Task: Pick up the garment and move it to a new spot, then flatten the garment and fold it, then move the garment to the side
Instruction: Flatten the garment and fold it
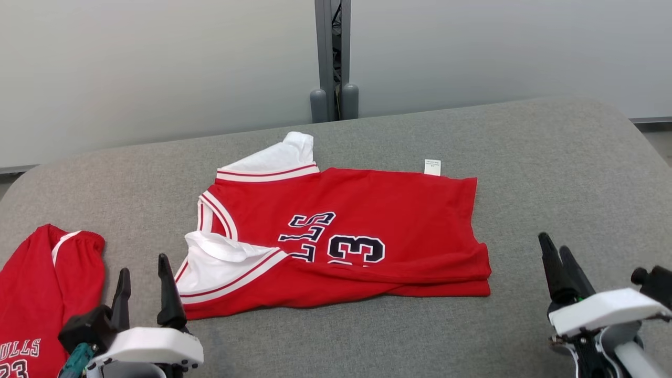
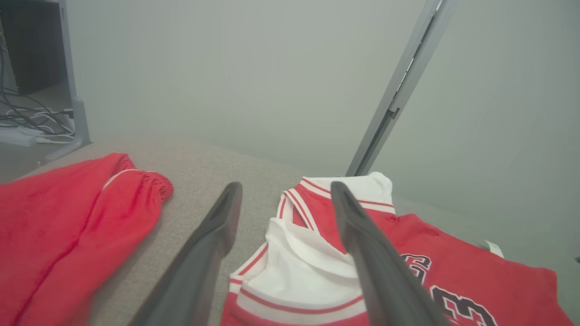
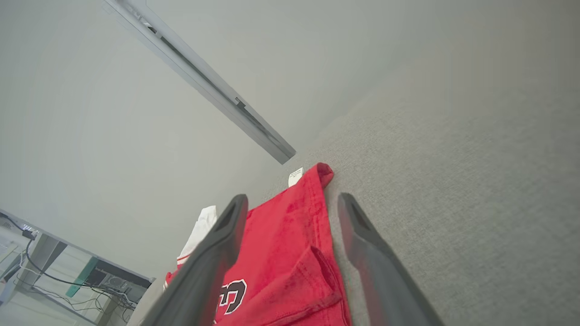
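A red jersey with white trim, the garment [image 1: 357, 231], lies on the grey table [image 1: 551, 173] near its middle, its front edge folded back over the dark number. My left gripper [image 1: 142, 286] stands open at the lower left, just short of the jersey's white armhole corner, holding nothing. In the left wrist view the open fingers [image 2: 213, 244] frame that white trim of the garment [image 2: 299, 267]. My right gripper [image 1: 556, 252] hangs open at the lower right, apart from the hem. In the right wrist view, the garment's hem [image 3: 294, 253] lies between the open fingers [image 3: 362, 253].
A second red jersey [image 1: 37, 294] lies bunched at the table's left front edge, seen too in the left wrist view [image 2: 68, 217]. A grey post [image 1: 333, 58] splits the pale wall behind. Bare grey surface spreads right of the garment.
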{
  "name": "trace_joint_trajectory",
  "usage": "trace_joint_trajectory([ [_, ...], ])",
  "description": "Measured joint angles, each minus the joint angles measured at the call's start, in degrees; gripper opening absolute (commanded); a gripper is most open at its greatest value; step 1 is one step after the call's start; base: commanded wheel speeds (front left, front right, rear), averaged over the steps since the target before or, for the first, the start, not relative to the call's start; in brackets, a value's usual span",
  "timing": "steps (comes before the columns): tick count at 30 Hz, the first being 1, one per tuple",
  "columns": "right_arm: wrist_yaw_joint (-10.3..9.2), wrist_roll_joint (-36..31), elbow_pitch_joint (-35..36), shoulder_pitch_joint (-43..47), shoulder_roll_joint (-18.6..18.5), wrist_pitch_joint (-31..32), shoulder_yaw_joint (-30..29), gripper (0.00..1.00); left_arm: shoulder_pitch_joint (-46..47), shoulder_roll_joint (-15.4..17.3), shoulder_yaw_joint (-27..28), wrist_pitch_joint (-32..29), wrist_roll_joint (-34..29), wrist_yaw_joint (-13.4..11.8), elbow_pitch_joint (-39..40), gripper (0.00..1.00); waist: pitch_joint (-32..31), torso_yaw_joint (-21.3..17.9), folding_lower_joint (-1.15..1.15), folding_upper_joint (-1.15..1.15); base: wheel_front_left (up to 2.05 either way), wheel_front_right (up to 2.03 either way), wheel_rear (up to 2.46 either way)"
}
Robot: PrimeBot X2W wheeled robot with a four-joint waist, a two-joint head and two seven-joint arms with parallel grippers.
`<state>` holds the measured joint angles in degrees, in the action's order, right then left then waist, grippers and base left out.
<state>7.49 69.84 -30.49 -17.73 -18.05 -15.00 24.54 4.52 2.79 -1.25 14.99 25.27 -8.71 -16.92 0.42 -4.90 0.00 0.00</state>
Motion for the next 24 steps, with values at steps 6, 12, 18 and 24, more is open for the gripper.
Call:
trace_joint_trajectory([
  [6, 0.0, -5.1, 0.4, 7.6, 5.5, -0.1, -7.7, 1.0, -3.4, 0.0, 0.1, 0.0, 0.5, -0.1, -0.4, 1.0, -1.6, -0.5, 0.0, 0.0, 0.0, 0.0, 0.0],
  [12, 0.0, -4.6, -1.9, 8.6, 7.3, -0.2, -7.0, 1.0, -4.0, -0.1, -2.8, 0.0, 3.8, 0.0, -5.8, 1.0, -1.8, -0.8, 0.0, 0.0, 0.0, 0.0, 0.0],
  [18, 0.0, -0.2, -5.6, 6.3, 9.0, 2.0, -3.9, 1.0, -1.0, -0.1, -6.0, 0.0, 10.4, 1.6, -14.6, 1.0, -1.1, -0.9, 0.0, 0.0, 0.0, 0.0, 0.0],
  [24, 0.0, 5.4, -8.5, 3.3, 10.9, 4.0, -1.5, 1.0, 6.8, 0.0, -11.4, 0.0, 22.4, 5.2, -28.1, 1.0, 0.8, -1.0, 0.0, 0.0, 0.0, 0.0, 0.0],
])
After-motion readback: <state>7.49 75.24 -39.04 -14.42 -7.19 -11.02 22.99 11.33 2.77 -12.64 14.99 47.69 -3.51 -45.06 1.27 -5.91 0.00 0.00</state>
